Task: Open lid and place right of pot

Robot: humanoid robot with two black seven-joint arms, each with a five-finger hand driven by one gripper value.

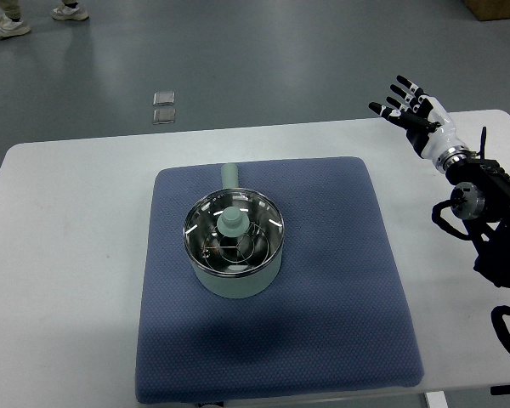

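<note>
While the pot (235, 255) sits a little left of centre on the blue mat (323, 340), its glass lid (233, 229) is on it, closed, with the pale green knob (233, 222) standing at the middle. The pot is the same pale green, and its handle (229, 174) points toward the far edge of the mat. Through the glass some wire-like shape shows inside, too unclear to name.

The mat lies on a white tabletop (59, 255) and covers most of its middle. To the right of the pot the mat is bare cloth all the way to its edge, and nothing lies between the pot and the right robot hand (408, 106).

That robot hand is raised near the far right corner of the tabletop, well apart from the pot, with its black fingers (401, 85) spread wide and holding nothing. Its arm (484, 212) comes in from the right edge, dark with cables along it, over the tabletop's right side.

Beyond the tabletop, on the grey floor (280, 51), lie two small clear square pieces (163, 106) close together. At the far left top a person's shoes (34, 19) show on the floor.
</note>
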